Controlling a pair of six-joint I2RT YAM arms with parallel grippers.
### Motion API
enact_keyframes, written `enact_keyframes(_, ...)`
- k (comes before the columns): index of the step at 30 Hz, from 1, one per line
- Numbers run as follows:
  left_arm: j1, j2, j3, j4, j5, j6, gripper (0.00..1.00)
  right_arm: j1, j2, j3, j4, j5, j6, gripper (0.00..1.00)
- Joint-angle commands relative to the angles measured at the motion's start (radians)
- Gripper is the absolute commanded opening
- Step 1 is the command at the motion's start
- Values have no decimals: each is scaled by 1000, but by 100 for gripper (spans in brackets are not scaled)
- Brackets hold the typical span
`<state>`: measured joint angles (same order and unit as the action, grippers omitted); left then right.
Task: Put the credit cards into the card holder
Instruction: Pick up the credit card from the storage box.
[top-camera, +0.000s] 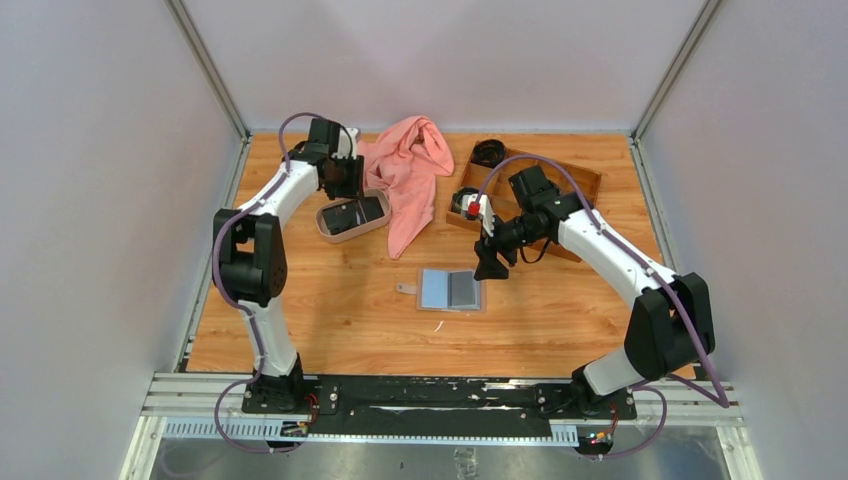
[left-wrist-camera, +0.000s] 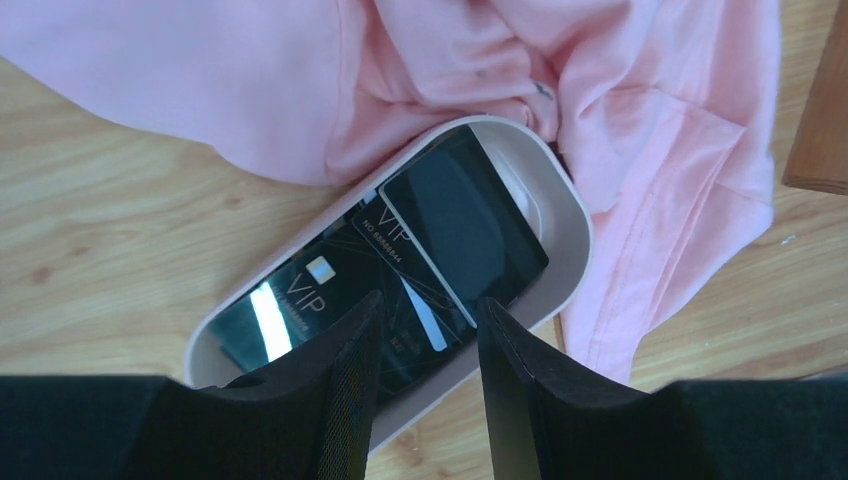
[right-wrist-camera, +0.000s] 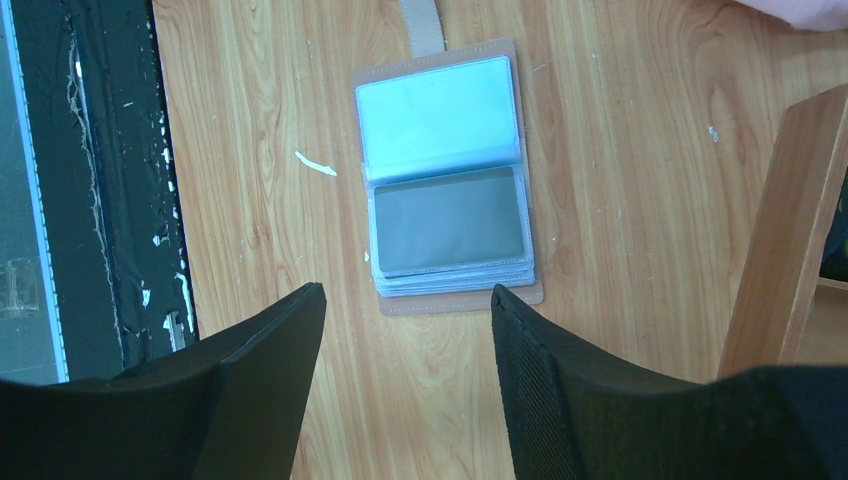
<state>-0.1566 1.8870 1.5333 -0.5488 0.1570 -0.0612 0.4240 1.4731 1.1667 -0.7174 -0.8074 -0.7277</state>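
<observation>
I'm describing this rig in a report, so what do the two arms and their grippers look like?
The left arm and right arm have white links and black joints. A purple cable loops along each. Fingers are black, blunt wedges. A red spot sits near the right wrist.

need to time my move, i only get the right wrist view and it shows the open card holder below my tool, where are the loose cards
Observer: The credit cards lie stacked in an oval tray on the far left side, right beside a pink cloth.
Operator: ok, anything reaching for them yet
Observer: Yes, the left tool is down at the tray, jaws apart astride the dark cards. Whether it grips one I cannot tell.
</observation>
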Motion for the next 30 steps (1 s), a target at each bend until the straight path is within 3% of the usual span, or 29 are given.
enact_keyframes(1,28,56,22,-13,65,-57,44,-9,7,-18,-10,1,-17,65)
enact_keyframes(14,81,96,-25,71,138,-166,37,-9,20,-18,-11,2,-18,65)
enact_keyframes(30,87,144,-20,69,134,-189,34,-9,19,-18,-12,4,-19,65)
